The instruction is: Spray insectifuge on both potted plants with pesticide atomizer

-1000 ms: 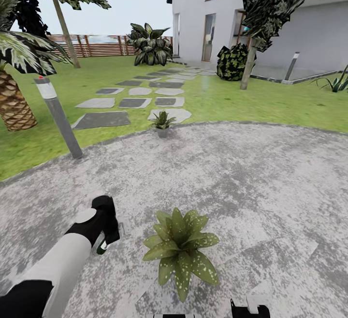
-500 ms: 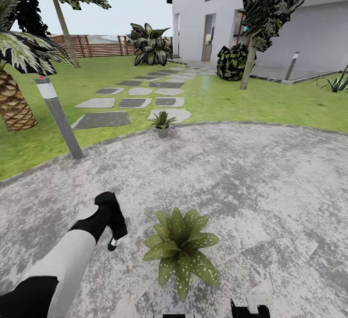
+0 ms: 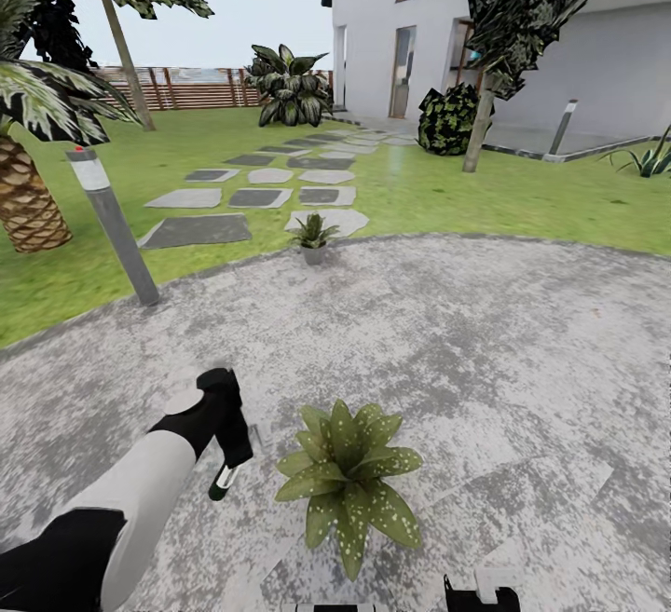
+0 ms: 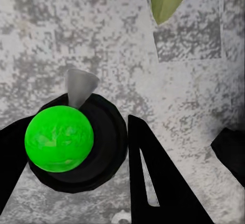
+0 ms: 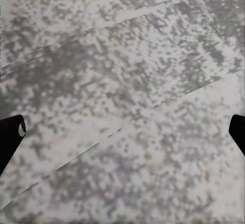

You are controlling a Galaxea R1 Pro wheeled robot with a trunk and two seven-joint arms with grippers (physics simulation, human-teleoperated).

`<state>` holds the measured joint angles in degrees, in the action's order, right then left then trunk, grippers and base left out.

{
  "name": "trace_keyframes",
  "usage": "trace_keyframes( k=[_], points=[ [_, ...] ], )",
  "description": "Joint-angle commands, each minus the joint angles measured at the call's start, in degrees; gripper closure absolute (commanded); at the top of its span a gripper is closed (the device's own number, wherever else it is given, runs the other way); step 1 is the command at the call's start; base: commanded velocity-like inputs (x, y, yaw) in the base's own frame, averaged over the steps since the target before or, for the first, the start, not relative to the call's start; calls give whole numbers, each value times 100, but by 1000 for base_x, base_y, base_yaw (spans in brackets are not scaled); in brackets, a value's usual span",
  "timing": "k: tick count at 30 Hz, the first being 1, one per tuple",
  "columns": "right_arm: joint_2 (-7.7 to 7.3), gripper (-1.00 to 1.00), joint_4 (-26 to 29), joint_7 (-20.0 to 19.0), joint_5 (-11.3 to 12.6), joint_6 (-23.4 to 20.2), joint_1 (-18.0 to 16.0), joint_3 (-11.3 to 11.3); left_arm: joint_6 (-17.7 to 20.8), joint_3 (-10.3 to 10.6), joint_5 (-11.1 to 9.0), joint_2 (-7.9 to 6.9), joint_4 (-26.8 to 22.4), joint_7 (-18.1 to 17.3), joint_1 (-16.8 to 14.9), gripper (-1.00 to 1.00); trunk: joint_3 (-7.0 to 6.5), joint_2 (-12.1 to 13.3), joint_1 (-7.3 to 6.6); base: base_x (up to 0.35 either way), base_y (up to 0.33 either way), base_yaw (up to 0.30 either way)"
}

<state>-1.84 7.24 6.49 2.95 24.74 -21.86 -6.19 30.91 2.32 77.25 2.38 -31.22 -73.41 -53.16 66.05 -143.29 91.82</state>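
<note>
The left end effector (image 3: 233,444) is clamped around the pesticide atomizer (image 3: 222,482), which hangs below its fingers over the paved patio (image 3: 485,351). The nearer potted plant (image 3: 349,482) sits just beside it. The right end effector (image 5: 122,132) is spread wide.

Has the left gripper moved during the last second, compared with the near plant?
Yes. The left gripper, shut on the atomizer, has moved right across the patio, toward the near plant, which has stayed in place.
</note>
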Motion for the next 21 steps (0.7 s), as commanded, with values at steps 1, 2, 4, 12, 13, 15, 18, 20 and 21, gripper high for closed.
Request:
trace_keyframes(
  k=[1,2,4,12,13,15,18,20,21],
  points=[
    [-1,-100,-3,28,31,14,-3,-49,63,9,17,5,-7,-34,-2,100,5,-2,-2,-203,-83,0],
    [-4,-100,-3,28,31,14,-3,-49,58,6,15,8,-7,-30,-2,100,5,-2,-2,-274,-121,0],
    [-3,-100,-3,28,31,14,-3,-49,56,2,18,1,-7,-31,-2,100,5,-2,-2,-310,-52,0],
    [-9,-100,-3,28,31,14,-3,-49,53,-11,10,-15,-14,-24,-2,100,5,-2,-2,-340,-4,0],
    [-10,-100,-3,28,31,14,-3,-49,55,-12,10,-12,-15,-24,-2,100,5,-2,-2,-342,0,0],
    [-10,-100,4,28,33,14,-3,-42,48,-12,10,-10,-16,-24,-2,100,5,-2,-2,-342,0,0],
    [-10,-100,5,29,37,14,-3,-40,53,-12,10,-9,-8,-24,-2,100,5,-2,-2,-342,0,0],
    [-10,-100,6,29,33,14,-3,-40,54,-12,10,-9,-7,-24,-2,100,5,-2,-2,-342,0,0],
    [-10,-100,6,30,33,14,-3,-45,54,-12,8,-13,-7,-24,-2,100,5,-2,-2,-342,0,0]
  ],
)
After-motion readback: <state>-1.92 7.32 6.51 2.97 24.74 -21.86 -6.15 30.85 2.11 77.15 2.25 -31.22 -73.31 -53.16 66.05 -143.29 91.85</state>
